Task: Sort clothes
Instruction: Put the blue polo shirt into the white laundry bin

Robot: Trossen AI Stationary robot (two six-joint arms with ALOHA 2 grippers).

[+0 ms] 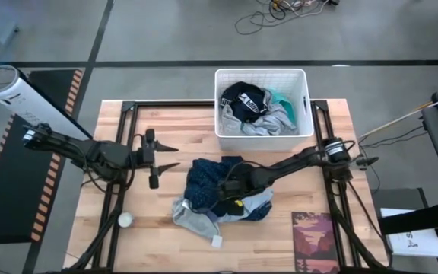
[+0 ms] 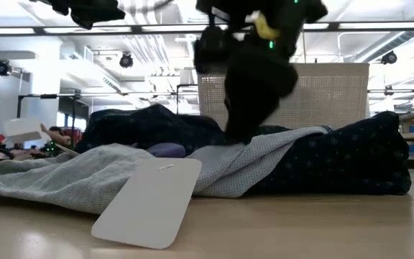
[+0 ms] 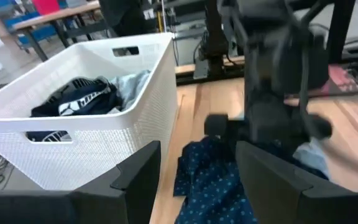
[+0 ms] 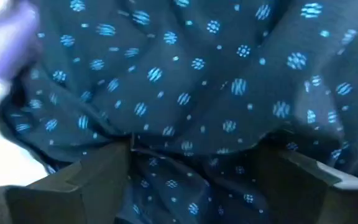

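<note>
Right end effector (image 1: 230,190): centre of the high view, down in the clothes pile; wrist view shows its fingers (image 4: 82,180) spread, dotted cloth bunched between them, not pinched.
Left end effector (image 1: 175,156): left of centre in the high view, above the surface, fingers (image 1: 166,148) spread, holding nothing, apart from the pile.
Dotted garment (image 1: 204,179): dark blue, centre of the high view, top of the pile; fills the right wrist view (image 4: 197,81).
Grey garment (image 1: 196,217): lower centre of the high view, under the dotted one; a white tag (image 2: 149,201) lies on it at the lower left of the low view.
Basket (image 1: 306,106): white, upper centre of the high view, on the far edge of the surface; holds a navy printed garment (image 1: 243,103), grey cloth and a bit of teal (image 1: 282,99).
Surface (image 1: 166,228): light wood planks on a black frame; small white ball (image 1: 125,220) at lower left, dark red mat (image 1: 312,240) at lower right.
Room: grey floor with cables at the top of the high view; low view shows ceiling lights and shelving behind the basket.
</note>
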